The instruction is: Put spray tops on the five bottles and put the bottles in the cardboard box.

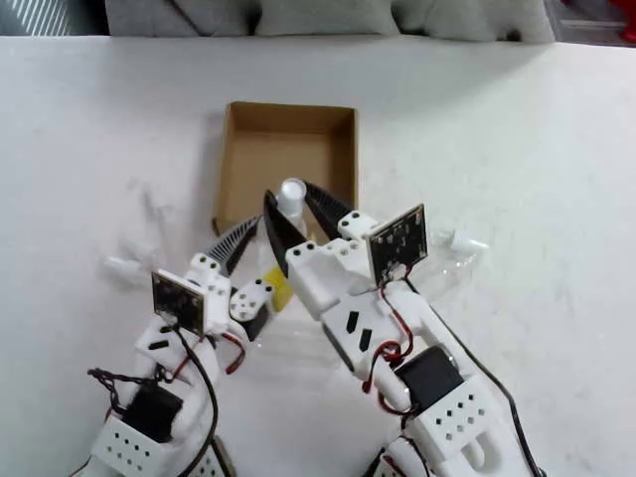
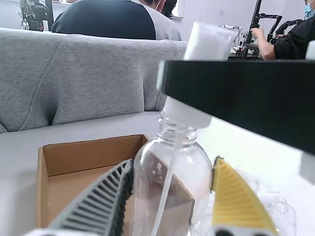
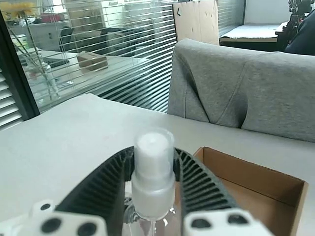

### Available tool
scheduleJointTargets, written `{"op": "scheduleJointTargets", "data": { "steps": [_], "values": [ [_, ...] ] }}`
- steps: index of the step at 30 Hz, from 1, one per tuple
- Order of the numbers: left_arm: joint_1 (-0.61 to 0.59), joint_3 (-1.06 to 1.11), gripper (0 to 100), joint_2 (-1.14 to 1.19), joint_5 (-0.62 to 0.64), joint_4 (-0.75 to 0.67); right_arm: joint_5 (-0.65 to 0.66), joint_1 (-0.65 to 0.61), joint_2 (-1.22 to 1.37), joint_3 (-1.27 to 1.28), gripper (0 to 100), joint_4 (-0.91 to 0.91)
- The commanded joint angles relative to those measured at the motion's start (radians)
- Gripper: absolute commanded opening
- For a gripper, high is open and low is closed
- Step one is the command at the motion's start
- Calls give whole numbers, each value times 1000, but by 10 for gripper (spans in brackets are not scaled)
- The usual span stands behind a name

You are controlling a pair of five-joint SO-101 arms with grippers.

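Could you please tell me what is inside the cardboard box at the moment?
The far part of the cardboard box shows only bare floor. The upright bottle, its spray top, the left gripper and the right gripper cover the near part, so anything there cannot be seen.

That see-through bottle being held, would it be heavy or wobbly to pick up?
Probably light: the bottle looks clear and empty inside. Its smooth plastic may slip or dent in the left end effector. Tall, with the spray top on its neck, it could tip if nudged.
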Motion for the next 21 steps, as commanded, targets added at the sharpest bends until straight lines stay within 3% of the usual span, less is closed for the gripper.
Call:
{"op": "scheduleJointTargets", "data": {
  "steps": [1,21],
  "values": [
    [7,-3,124,-16,-9,-6,3,5,-13,-8,18,-21],
    [10,-3,125,-16,-9,-6,3,4,110,-11,18,-122]
  ]
}}
